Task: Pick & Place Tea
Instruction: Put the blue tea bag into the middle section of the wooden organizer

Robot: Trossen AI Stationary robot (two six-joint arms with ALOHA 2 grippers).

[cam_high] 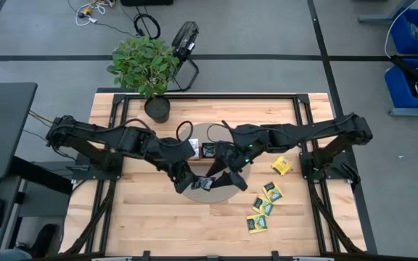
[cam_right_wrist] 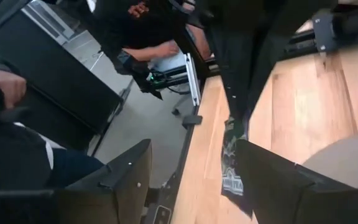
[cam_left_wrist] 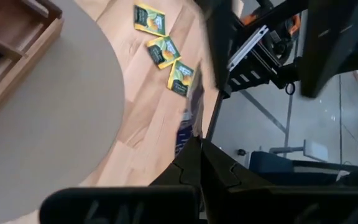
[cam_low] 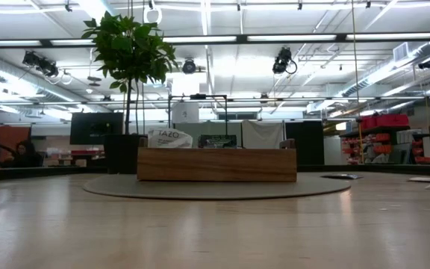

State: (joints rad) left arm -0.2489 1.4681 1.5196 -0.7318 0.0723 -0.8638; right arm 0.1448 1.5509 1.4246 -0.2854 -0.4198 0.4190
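Observation:
My left gripper (cam_left_wrist: pixel 199 155) is shut on a dark blue tea packet (cam_right_wrist: pixel 234 168) above the near edge of the round grey mat (cam_high: pixel 216 197). My right gripper (cam_right_wrist: pixel 194 149) is open, one finger on each side of that packet; I cannot tell whether a finger touches it. In the high view the two grippers (cam_high: pixel 194 184) (cam_high: pixel 225 178) meet over the mat. Several yellow-green tea packets (cam_high: pixel 265 206) lie flat on the table to the right. The wooden tray (cam_low: pixel 216 164) rests on the mat with packets standing in it. My left gripper pinches the dark blue packet by one edge (cam_left_wrist: pixel 186 138) between its two shut fingers. The fingers slant down from the table's left side. The packet sticks out beyond the fingertips, seen edge-on, lifted clear of the mat and table.
A potted plant (cam_high: pixel 145 69) stands at the table's far edge, left of centre. One yellow-green packet (cam_high: pixel 281 166) lies apart, near the right arm's base. People sit beyond the table's left side (cam_right_wrist: pixel 17 124). Bare wood stretches along the near edge (cam_high: pixel 158 225).

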